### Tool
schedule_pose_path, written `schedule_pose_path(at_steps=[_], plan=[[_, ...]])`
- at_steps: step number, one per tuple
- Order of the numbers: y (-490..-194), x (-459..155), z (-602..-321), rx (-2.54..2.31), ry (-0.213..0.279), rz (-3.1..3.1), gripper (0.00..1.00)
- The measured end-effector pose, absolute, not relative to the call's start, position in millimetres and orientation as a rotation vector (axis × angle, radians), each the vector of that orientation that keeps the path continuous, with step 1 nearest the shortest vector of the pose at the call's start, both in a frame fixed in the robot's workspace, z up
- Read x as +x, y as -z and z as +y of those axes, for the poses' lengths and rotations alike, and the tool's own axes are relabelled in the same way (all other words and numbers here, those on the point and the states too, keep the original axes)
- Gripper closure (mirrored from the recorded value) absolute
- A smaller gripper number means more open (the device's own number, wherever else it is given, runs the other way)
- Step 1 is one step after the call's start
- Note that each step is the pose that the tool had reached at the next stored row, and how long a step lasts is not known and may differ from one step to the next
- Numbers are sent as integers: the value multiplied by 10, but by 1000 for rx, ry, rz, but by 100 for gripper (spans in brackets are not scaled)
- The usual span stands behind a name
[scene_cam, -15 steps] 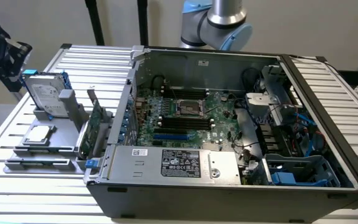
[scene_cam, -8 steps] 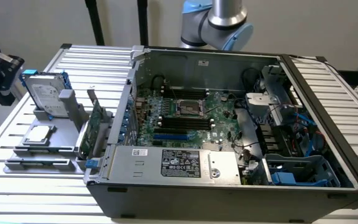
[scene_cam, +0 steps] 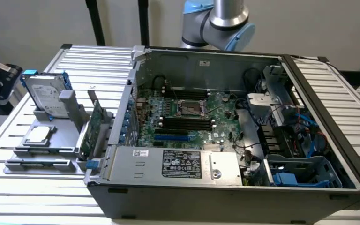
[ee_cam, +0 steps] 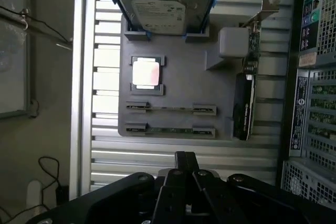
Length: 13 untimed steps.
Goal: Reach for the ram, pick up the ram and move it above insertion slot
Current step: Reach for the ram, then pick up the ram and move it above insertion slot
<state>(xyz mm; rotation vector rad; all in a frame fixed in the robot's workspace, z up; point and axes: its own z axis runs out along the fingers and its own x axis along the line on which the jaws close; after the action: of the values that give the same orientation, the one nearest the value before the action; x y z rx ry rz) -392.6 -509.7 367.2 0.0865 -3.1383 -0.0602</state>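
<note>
Over the slatted worktop (ee_cam: 131, 153), just off the grey fixture (ee_cam: 173, 90), the gripper (ee_cam: 185, 157) is hovering with its two fingers pressed together, clenched on nothing. The ram (ee_cam: 170, 129) is lying edge-up in the fixture's holder row nearest the gripper. A second stick (ee_cam: 170, 107) is sitting parallel just beyond it, then a processor (ee_cam: 146, 73) and a hard drive (ee_cam: 160, 11), with an expansion card (ee_cam: 244, 103) standing along one side. In the exterior view the fixture is sitting toward the worktop's edge on the exterior view's left, beside the open computer case (scene_cam: 230, 187). The insertion slot (scene_cam: 181, 123) is lying well apart from the ram, among the black sockets on the motherboard.

The reach appears to be the step in hand, with no contact made. Taking the stick would call for the fingers to part and line up across its thin edge.

The ram is showing only its edge, so its chips are hard to make out. I cannot tell which of the two sticks, or which black socket, is meant. The arm (scene_cam: 221, 21) is being cut off by the frame's upper edge.
</note>
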Motion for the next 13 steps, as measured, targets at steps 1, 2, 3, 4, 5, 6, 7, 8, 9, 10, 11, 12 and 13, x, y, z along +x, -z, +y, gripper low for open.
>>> schedule_pose_path(at_steps=[1,2,3,4,5,6,7,8,9,10,11,12,13], plan=[[-3668,-3926,-5097,116,60,-3137,89],[-3663,-3925,-5098,144,60,-3135,89],[-3659,-3926,-5098,172,60,-3134,89],[-3655,-3926,-5098,200,60,-3132,89],[-3650,-3925,-5098,230,60,-3129,89],[-3647,-3925,-5098,256,60,-3127,89],[-3643,-3925,-5098,286,60,-3124,89],[-3639,-3925,-5098,314,60,-3121,89],[-3635,-3925,-5098,343,60,-3117,89],[-3631,-3925,-5098,371,60,-3114,89],[-3627,-3925,-5098,401,59,-3110,89],[-3623,-3925,-5098,430,59,-3106,89],[-3619,-3926,-5098,456,59,-3102,89]])
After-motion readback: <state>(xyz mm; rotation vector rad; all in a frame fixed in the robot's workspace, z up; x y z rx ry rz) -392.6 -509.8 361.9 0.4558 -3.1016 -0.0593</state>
